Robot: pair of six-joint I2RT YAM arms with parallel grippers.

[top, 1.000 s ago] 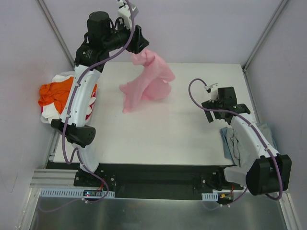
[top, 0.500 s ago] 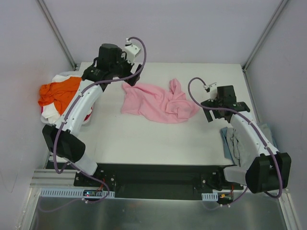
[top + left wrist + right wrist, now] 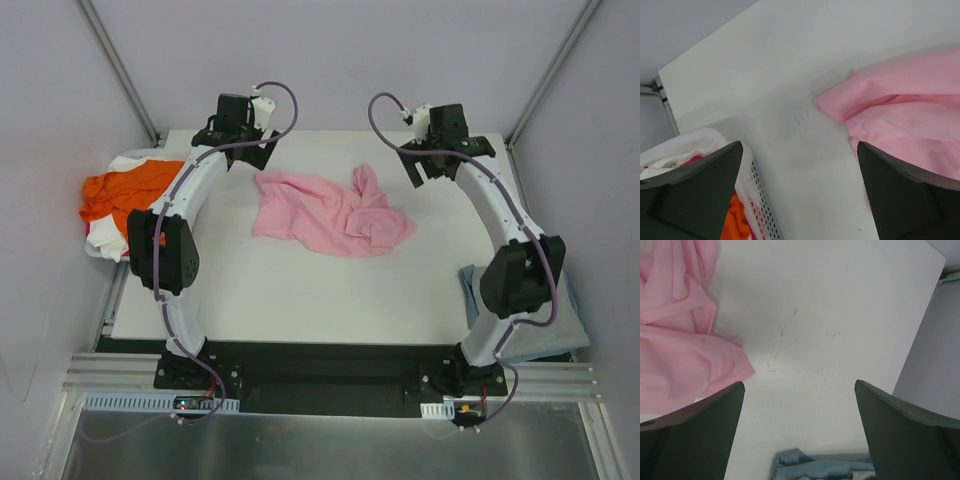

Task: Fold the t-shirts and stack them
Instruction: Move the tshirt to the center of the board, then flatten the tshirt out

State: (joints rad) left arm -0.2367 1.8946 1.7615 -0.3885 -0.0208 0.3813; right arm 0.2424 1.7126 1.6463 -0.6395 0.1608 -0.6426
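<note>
Desk point(image 3: 300, 290): white, carries the shirts.
Pink t-shirt point(image 3: 325, 215): lies unfolded and rumpled mid-desk, toward the far edge; a bunched ridge rises on its right half.
Grey-blue t-shirt point(image 3: 570, 325): folded at the right edge near the near-right corner, partly hidden by the right arm.
Basket point(image 3: 757, 195): white, perforated wall, against the left edge.
Orange t-shirt point(image 3: 125, 190): heaped in the basket.
White t-shirt point(image 3: 125, 160): in the basket beneath the orange one, only partly seen.
Left tool point(image 3: 797, 145): fingers spread, gripping nothing; near the far-left corner, between the basket and the pink shirt's corner.
Right tool point(image 3: 798, 384): fingers spread, gripping nothing; toward the far-right corner, just beside the pink shirt's right end.
</note>
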